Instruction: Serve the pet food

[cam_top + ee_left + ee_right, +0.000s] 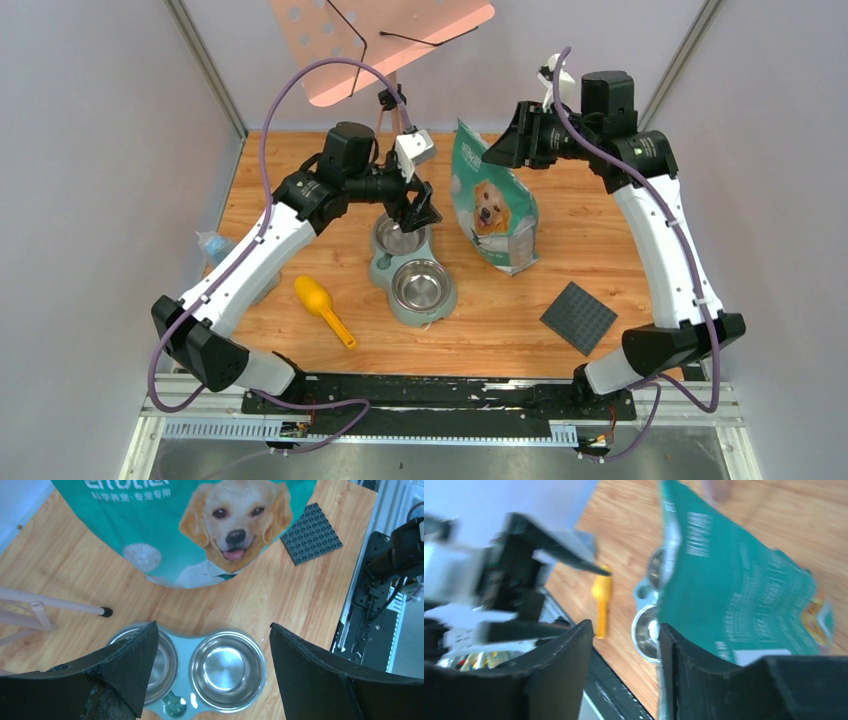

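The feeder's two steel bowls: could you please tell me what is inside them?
The nearer bowl shows only bare steel. The farther bowl looks empty where visible; a finger of the left gripper covers the rest.

The left gripper (pixel 418 212) hangs above the far bowl (pixel 398 238) of the twin-bowl feeder (pixel 383 268), which sits on the table (pixel 600 240). The near bowl (pixel 420 287) lies just in front of that gripper, toward the arm bases. The bag (pixel 495 205) stands to its right, near the feeder. The scoop (pixel 322 306) lies in front of it and to its left, apart from the feeder. The right gripper (pixel 497 152) sits at the bag's upper edge. The studded plate (pixel 578 317) lies well in front of it, right of the bag.
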Robot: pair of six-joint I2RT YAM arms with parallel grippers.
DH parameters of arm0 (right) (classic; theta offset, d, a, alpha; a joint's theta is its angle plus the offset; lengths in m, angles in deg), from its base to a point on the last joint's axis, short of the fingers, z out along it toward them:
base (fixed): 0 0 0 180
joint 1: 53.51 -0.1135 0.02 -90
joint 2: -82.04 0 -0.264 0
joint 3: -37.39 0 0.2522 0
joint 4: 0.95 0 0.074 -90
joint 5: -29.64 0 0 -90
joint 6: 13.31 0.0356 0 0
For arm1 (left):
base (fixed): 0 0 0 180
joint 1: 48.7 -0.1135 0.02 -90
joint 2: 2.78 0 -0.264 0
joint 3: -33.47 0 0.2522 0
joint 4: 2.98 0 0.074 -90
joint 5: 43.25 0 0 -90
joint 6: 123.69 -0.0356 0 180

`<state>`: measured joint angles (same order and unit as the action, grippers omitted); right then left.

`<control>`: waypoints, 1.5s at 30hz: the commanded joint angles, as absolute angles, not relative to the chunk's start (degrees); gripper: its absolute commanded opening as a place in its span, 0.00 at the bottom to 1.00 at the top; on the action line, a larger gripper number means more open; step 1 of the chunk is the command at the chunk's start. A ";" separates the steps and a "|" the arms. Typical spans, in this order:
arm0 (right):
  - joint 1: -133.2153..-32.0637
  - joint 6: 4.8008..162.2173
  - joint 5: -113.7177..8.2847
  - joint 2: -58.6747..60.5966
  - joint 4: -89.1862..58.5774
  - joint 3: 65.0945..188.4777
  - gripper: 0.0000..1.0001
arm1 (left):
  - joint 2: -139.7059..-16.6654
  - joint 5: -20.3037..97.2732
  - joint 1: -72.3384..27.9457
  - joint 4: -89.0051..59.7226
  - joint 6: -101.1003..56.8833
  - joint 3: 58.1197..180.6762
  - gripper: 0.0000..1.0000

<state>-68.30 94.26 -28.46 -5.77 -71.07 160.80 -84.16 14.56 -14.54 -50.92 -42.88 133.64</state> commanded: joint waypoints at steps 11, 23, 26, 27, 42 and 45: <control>-65.13 85.39 -19.45 -8.93 -61.64 172.97 0.49 | -95.47 14.14 -14.10 -59.88 -26.09 157.57 0.87; -65.02 72.98 -25.58 -9.59 -69.33 169.03 0.76 | -98.32 15.00 -14.09 -54.96 -27.06 154.04 0.85; -65.03 73.19 -27.45 -7.20 -71.01 165.22 0.77 | -99.19 15.69 -14.12 -53.94 -28.78 149.22 0.84; -65.11 73.37 -28.08 -6.17 -71.25 163.72 0.76 | -99.88 16.44 -14.09 -53.18 -28.95 147.56 0.84; -68.88 71.05 -33.67 2.30 -77.80 152.46 0.00 | -111.01 11.75 -13.59 -30.85 -32.07 136.47 0.74; -69.00 73.08 -26.40 3.42 -78.93 152.49 0.00 | -112.75 10.64 -12.68 -27.83 -29.72 137.52 0.73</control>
<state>-68.74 70.85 -35.47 -0.68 -76.27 151.88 -111.38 13.73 -14.06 -36.45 -31.40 134.03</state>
